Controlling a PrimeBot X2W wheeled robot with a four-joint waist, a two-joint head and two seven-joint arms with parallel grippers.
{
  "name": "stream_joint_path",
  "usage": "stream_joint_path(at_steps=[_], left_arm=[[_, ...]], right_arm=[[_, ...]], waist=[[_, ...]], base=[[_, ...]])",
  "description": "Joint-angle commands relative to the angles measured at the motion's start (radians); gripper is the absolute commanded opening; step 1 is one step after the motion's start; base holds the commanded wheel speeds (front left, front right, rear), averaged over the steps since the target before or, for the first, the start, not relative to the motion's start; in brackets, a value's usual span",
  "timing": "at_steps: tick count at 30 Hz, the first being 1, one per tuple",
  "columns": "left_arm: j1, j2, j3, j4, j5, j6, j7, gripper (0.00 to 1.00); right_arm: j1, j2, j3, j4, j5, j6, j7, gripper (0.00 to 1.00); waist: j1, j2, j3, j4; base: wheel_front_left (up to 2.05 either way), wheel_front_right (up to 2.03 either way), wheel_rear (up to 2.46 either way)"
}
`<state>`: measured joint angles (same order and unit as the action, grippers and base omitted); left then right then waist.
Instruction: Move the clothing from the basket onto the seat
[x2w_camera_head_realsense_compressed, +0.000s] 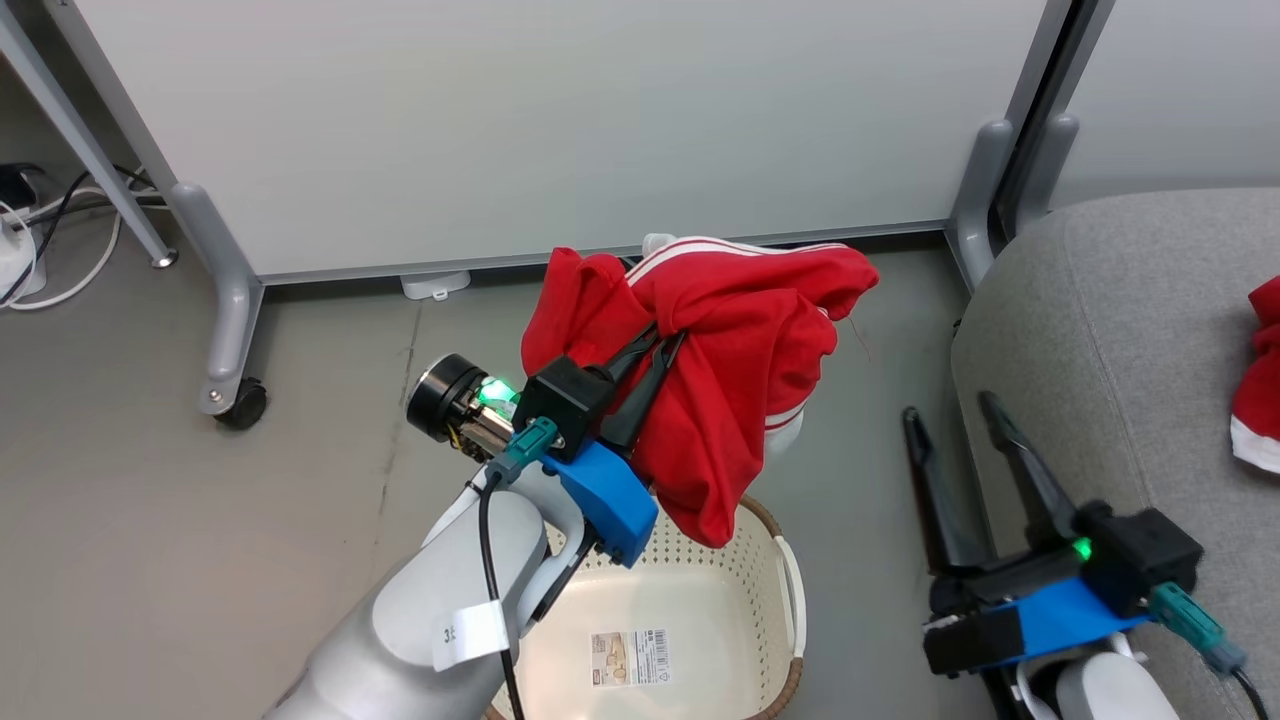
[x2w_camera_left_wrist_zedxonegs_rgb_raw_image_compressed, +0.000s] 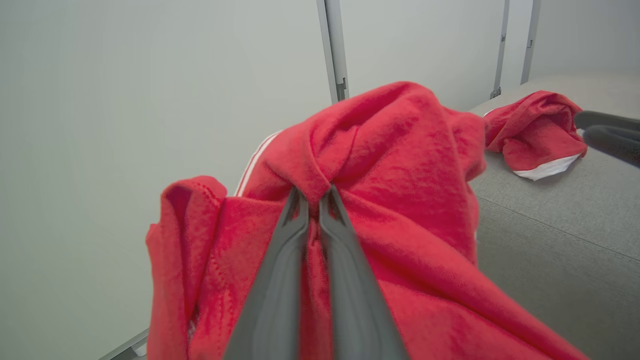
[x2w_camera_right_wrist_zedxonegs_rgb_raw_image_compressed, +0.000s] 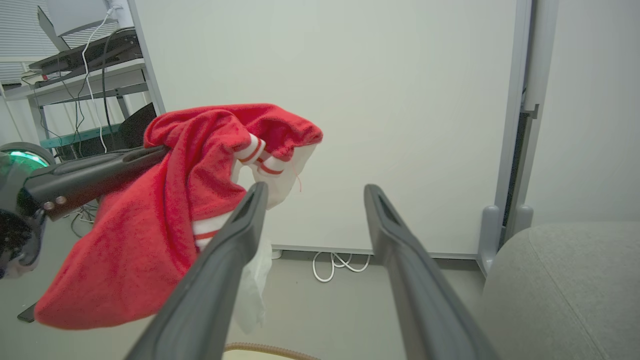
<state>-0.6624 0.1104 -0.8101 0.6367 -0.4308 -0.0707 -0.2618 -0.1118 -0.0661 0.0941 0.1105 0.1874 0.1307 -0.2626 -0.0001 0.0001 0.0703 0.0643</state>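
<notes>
Left gripper (x2w_camera_head_realsense_compressed: 668, 340) had its fingers pinched narrow on a bunched fold of one red garment (x2w_camera_head_realsense_compressed: 740, 370). The garment hung in the air above the far rim of the basket (x2w_camera_head_realsense_compressed: 790, 570), its lower hem dangling just over that rim and its white striped trim on the far side. Basket interior was bare apart from the barcode label (x2w_camera_head_realsense_compressed: 630, 657).

Second red garment (x2w_camera_head_realsense_compressed: 1262, 380) lay on the sofa (x2w_camera_head_realsense_compressed: 1100, 330) near its right edge, white band showing.

Right gripper (x2w_camera_head_realsense_compressed: 950, 408) hovered with fingers spread wide and nothing between them, over the floor between basket and sofa front. That put it between the held garment and the seat.

Around: white partition panel (x2w_camera_head_realsense_compressed: 600, 130) close behind the garment, its grey foot (x2w_camera_head_realsense_compressed: 975, 190) at the sofa's far corner, castor leg (x2w_camera_head_realsense_compressed: 235, 400) and loose cables (x2w_camera_head_realsense_compressed: 60, 250) off left.
</notes>
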Motion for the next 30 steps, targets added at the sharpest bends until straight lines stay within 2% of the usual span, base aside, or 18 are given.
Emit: stream_joint_path(at_steps=[1,7,12,23,25,26,30], left_arm=[[-0.011,-0.001,0.008,-0.005,0.004,-0.001,-0.005,0.00],[-0.028,-0.012,0.005,-0.011,0.017,-0.005,-0.005,0.00],[-0.044,-0.023,0.004,-0.018,0.028,-0.006,-0.005,0.00],[-0.059,-0.041,0.002,-0.027,0.043,-0.015,-0.005,0.00],[-0.060,-0.043,0.004,-0.028,0.047,-0.016,-0.005,0.00],[-0.061,-0.045,0.005,-0.028,0.047,-0.016,-0.005,0.00],[-0.060,-0.047,0.010,-0.024,0.051,-0.020,-0.005,0.00]], right_arm=[[-0.028,-0.014,0.023,0.006,0.010,0.000,-0.003,1.00],[-0.118,-0.049,0.166,0.058,0.039,0.000,-0.003,1.00],[-0.206,-0.061,0.243,0.129,0.059,0.000,-0.003,1.00],[-0.326,-0.045,0.324,0.263,0.065,0.000,-0.003,1.00],[-0.338,-0.039,0.324,0.280,0.065,0.000,-0.003,0.43],[-0.341,-0.036,0.326,0.288,0.066,0.000,-0.003,0.00],[-0.350,-0.027,0.326,0.299,0.073,0.000,-0.003,0.00]], waist=[[0.0001,-0.0001,0.007,0.001],[0.0001,-0.0001,0.033,0.009],[0.0001,-0.0001,0.055,0.022],[0.0001,-0.0001,0.077,0.044],[0.0001,-0.0001,0.079,0.045],[0.0001,-0.0001,0.080,0.046],[0.0001,-0.0001,0.080,0.046]], base=[[0.00,0.00,0.00],[0.00,0.00,0.00],[0.00,0.00,0.00],[0.00,0.00,0.00],[0.00,0.00,0.00],[0.00,0.00,0.00],[0.00,0.00,0.00]])
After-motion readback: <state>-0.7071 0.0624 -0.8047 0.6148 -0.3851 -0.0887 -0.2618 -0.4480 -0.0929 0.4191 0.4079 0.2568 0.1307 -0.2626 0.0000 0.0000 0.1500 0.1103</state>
